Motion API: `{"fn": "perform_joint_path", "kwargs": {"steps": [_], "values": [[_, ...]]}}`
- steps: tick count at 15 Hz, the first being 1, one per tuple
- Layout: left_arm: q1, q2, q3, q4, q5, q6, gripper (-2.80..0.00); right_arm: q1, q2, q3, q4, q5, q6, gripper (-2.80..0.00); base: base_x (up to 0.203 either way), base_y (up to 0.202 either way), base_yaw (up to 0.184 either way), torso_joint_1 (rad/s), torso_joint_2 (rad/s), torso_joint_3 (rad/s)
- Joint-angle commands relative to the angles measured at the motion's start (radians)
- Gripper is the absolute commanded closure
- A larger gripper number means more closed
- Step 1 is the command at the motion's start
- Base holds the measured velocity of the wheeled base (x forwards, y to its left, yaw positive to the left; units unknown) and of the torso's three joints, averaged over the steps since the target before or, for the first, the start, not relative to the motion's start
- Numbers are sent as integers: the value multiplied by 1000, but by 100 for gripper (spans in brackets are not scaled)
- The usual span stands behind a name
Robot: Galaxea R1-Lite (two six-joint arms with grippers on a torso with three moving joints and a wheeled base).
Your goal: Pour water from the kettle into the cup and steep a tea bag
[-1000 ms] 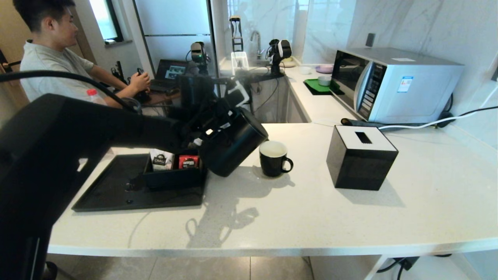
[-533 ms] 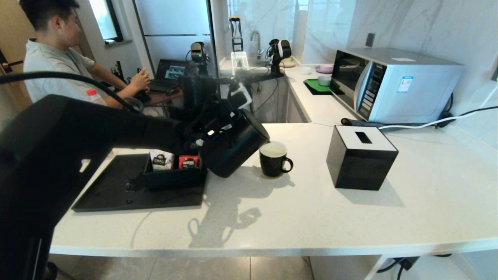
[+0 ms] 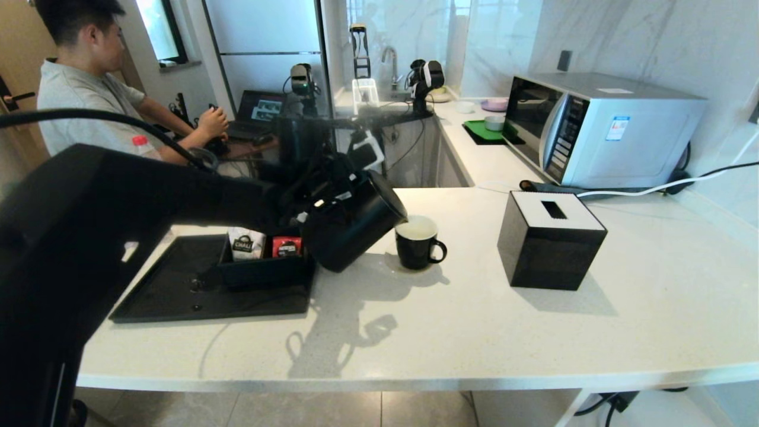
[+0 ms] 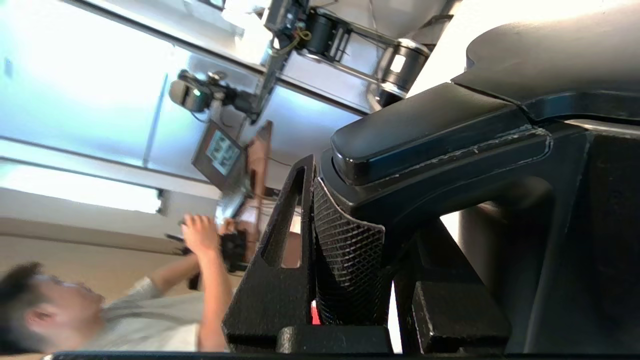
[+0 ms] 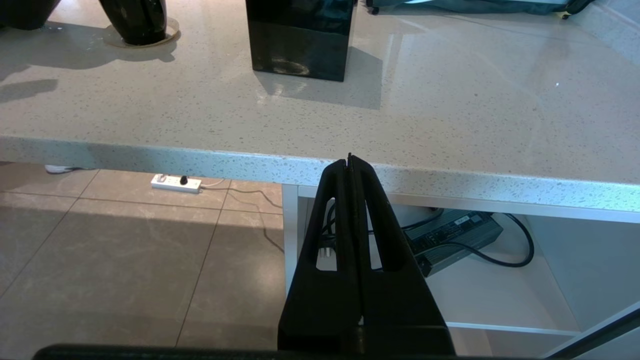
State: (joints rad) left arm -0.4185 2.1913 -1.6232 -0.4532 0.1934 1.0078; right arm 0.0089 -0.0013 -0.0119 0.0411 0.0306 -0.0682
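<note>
Kettle (image 3: 350, 222) clamped in left end effector (image 4: 370, 250) | cup (image 3: 418, 242) beside | right end effector (image 5: 350, 167) closed, empty

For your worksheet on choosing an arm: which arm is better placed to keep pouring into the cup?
Left. The left gripper grips the kettle, tilted with its spout at the cup. The right gripper is shut and empty below the counter edge.

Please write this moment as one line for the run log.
left gripper: holds kettle handle | kettle: tilted, spout over mug | right gripper: shut, parked below counter edge
</note>
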Motion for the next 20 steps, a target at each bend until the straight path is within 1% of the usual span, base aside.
{"fn": "perform_joint_path", "kwargs": {"steps": [1, 2, 6, 8, 15, 17, 20], "values": [[1, -2, -12, -5, -1, 12, 0, 0, 1, 0, 0, 0, -1, 0, 0, 0, 0, 0, 0, 0], [3, -1, -14, -5, -16, 15, 0, 0, 1, 0, 0, 0, -1, 0, 0, 0, 0, 0, 0, 0], [4, -1, -20, -5, -21, 33, 0, 0, 1, 0, 0, 0, -1, 0, 0, 0, 0, 0, 0, 0], [4, 4, -35, -4, -23, 53, 0, 0, 1, 0, 0, 0, -1, 0, 0, 0, 0, 0, 0, 0], [3, 8, -57, 11, -34, 60, 0, 0, 1, 0, 0, 0, -1, 0, 0, 0, 0, 0, 0, 0], [3, 8, -58, 11, -34, 81, 0, 0, 1, 0, 0, 0, -1, 0, 0, 0, 0, 0, 0, 0], [3, 8, -64, 11, -35, 83, 0, 0, 1, 0, 0, 0, -1, 0, 0, 0, 0, 0, 0, 0]]}}
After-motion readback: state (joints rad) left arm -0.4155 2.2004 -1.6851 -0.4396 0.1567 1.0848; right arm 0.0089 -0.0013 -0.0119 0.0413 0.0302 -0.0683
